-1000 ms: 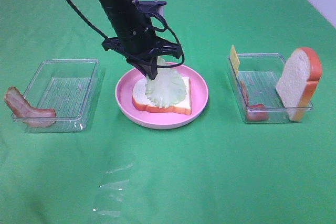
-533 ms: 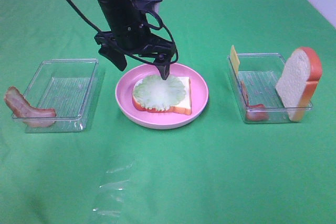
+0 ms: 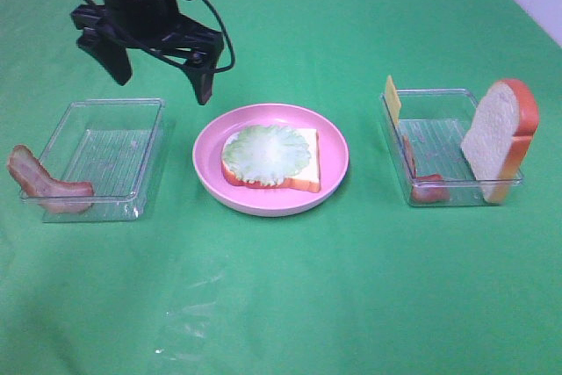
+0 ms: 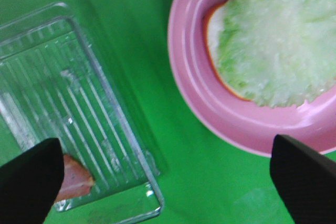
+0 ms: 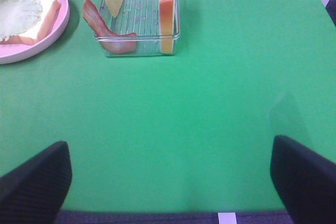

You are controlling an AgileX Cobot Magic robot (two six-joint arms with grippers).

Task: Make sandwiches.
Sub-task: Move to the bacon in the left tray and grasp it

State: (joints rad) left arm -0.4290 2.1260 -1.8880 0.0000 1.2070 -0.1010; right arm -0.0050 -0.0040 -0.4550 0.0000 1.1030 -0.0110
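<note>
1. The right gripper (image 5: 169,153) is on the near side, well short of the plate (image 3: 263,209) and to its right. Its fingers are spread wide with nothing between them.
2. The cloth (image 3: 281,305) in front of the plate has a clear plastic sheet on it.
3. The sandwich (image 3: 309,177) sits on the plate, part-built: 1 bread slice lying flat with the lettuce (image 3: 266,154) spread over it. There is no bacon, cheese or top slice on it yet.
4. The left tray (image 3: 105,111) is left of the plate. The left bacon (image 3: 39,183) is draped over the tray end farthest from the plate.
5. The right tray (image 3: 439,94) is right of the plate. It holds the cheese (image 3: 392,99) and right bacon (image 3: 428,189) at the end nearer the plate. The top slice (image 3: 496,138) stands on edge at the other end.
6. The left gripper (image 3: 162,85) hangs beyond the plate and to its left, above the left tray's far rim. Its fingers are wide apart and empty.

Assessment: the lettuce step looks complete and the next filling is due, probably the left bacon. That calls for lowering the left gripper over the strip, straddling it across its width, closing, and lifting clear of the tray wall. The light tray may shift.
</note>
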